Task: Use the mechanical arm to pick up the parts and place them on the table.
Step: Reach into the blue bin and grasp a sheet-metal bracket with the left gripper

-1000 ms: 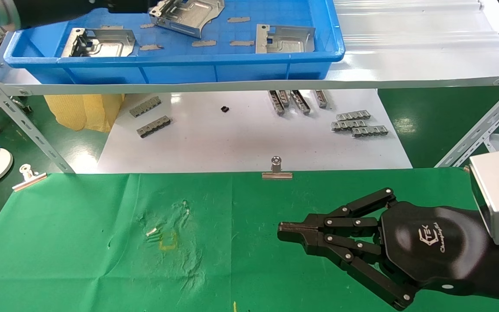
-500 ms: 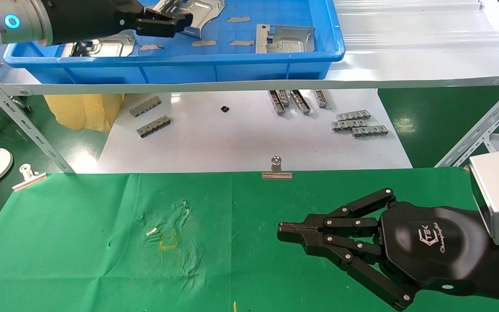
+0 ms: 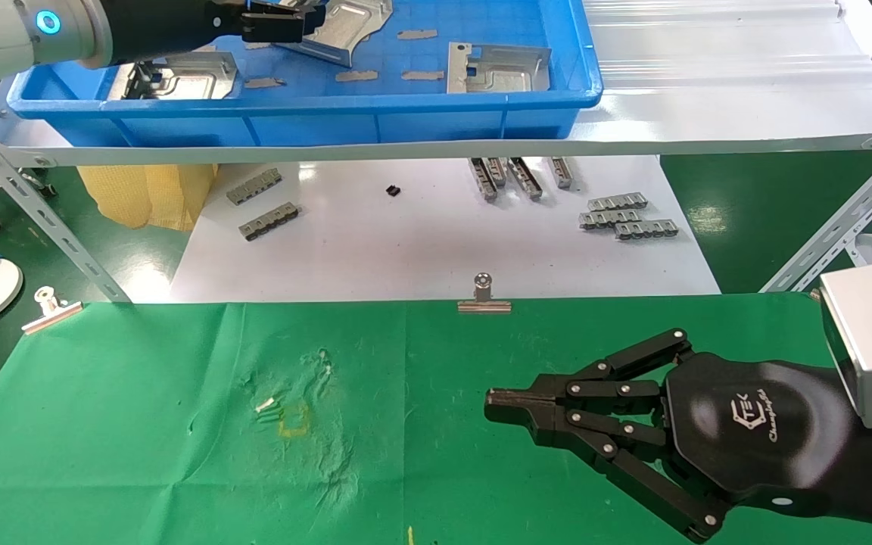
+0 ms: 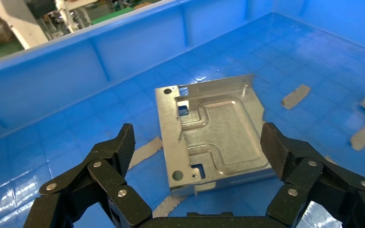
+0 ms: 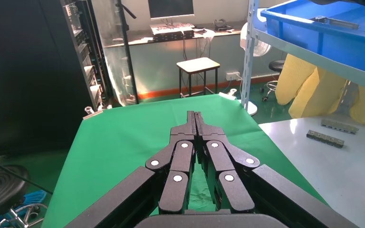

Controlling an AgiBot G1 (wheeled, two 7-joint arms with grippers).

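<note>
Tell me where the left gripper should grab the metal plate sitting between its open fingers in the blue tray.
Probably from above, across the two opposite side edges. The left gripper already straddles the plate, one finger beside the folded tab with square holes, the other past the far edge. Both edges are raised, so they offer purchase.

Three silvery stamped parts (image 4: 214,137) flat in blue tray (image 3: 307,121)

The parts (image 4: 214,137) are bright stamped sheet metal with a brushed sheen. The tray (image 3: 406,121) is glossy blue plastic. Creased matt green cloth covers the counter (image 3: 141,454). Both claws, left (image 4: 197,156) and right (image 3: 496,401), are smooth black.
</note>
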